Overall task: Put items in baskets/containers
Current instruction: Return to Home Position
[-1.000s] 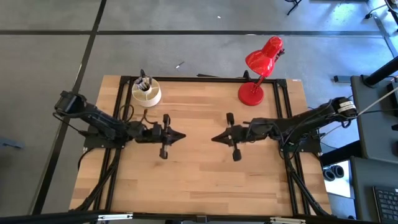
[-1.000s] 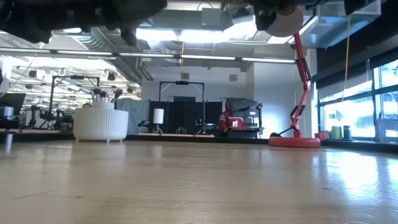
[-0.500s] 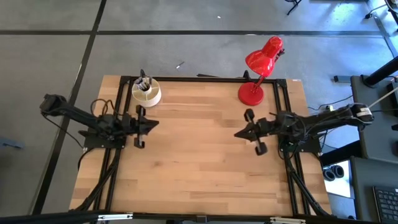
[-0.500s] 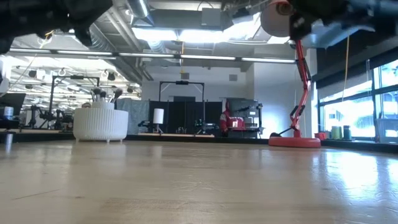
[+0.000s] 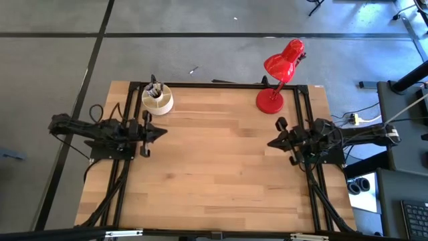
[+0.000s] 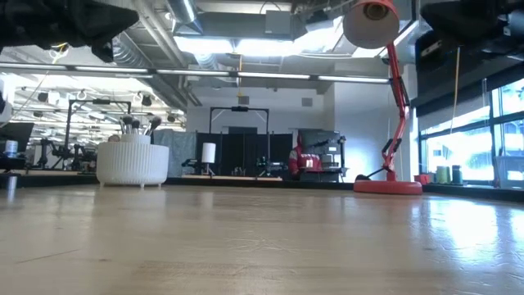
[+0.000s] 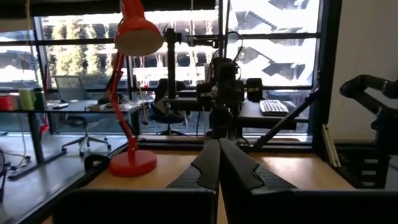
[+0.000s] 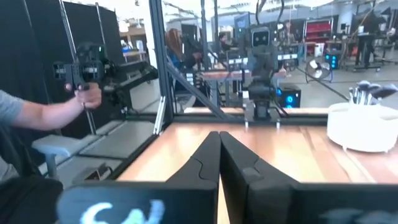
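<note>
The round cream-white cup (image 5: pixel 157 100) stands on its base at the table's far left, with several dark-handled brushes (image 5: pixel 154 88) sticking up out of it; the low view shows the cup (image 6: pixel 133 164) and the brush heads (image 6: pixel 139 124). The right wrist view shows the cup (image 8: pixel 362 127) too. My left gripper (image 5: pixel 165 132) is shut and empty at the table's left edge, pointing level toward the right. My right gripper (image 5: pixel 270 142) is shut and empty at the right edge, pointing level toward the left. Each wrist view shows its own shut fingertips, left (image 7: pixel 218 144) and right (image 8: pixel 219 138).
A red desk lamp (image 5: pixel 281 73) stands on its round base (image 5: pixel 270 101) at the table's far right. The bare wooden tabletop (image 5: pixel 214 167) lies between the two arms. A person's hand (image 8: pixel 87 93) shows in the room beyond the table's near side.
Both arms have drawn back from the table's middle: my left gripper toward the left edge, my right gripper toward the right edge and somewhat down. Both stayed shut and empty. The cup and brushes have not moved.
</note>
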Controlling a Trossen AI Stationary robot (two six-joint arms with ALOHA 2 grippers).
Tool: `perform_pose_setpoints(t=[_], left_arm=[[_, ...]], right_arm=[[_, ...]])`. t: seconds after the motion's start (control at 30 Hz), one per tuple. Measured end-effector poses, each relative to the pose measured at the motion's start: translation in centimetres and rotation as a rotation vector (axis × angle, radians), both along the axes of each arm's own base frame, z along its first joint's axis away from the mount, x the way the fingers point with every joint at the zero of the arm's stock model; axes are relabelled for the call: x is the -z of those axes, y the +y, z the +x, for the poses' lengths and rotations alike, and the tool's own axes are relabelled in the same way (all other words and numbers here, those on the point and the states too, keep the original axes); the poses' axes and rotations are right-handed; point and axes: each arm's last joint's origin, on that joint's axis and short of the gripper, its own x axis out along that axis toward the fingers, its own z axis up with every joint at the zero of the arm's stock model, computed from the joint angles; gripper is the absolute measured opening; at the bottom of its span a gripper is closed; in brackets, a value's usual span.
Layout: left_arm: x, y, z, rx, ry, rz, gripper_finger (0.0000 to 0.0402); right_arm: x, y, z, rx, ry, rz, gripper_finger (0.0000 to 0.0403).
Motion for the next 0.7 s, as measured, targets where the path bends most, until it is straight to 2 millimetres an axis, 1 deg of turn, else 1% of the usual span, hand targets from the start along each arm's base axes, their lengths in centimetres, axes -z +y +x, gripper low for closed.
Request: perform_pose_setpoints(t=[0.17, 0.33, 0.5, 0.6, 0.7], left_arm=[[0.3, 0.2, -0.9, -0.016, 0.013, -0.005, 0.0003], [0.1, 0.3, -1.6, -0.008, -0.022, -0.017, 0.0001], [-0.1, 0.3, -1.7, 0.003, -0.053, -0.023, 0.0001], [-0.2, 0.3, -1.7, 0.001, -0.061, -0.044, 0.0002], [-0.5, 0.4, -1.6, -0.018, -0.093, -0.074, 0.0002]], right_arm=[[0.6, 0.0, -0.8, 0.001, 0.002, -0.013, 0.0007], [1.4, -0.1, -1.5, 0.001, -0.028, -0.005, 0.0007], [1.0, -0.1, -2.1, -0.003, -0.089, 0.021, 0.0008], [0.9, -0.1, -2.2, -0.004, -0.095, 0.042, 0.0005], [0.8, -0.3, -2.2, 0.042, -0.093, 0.095, 0.0003]])
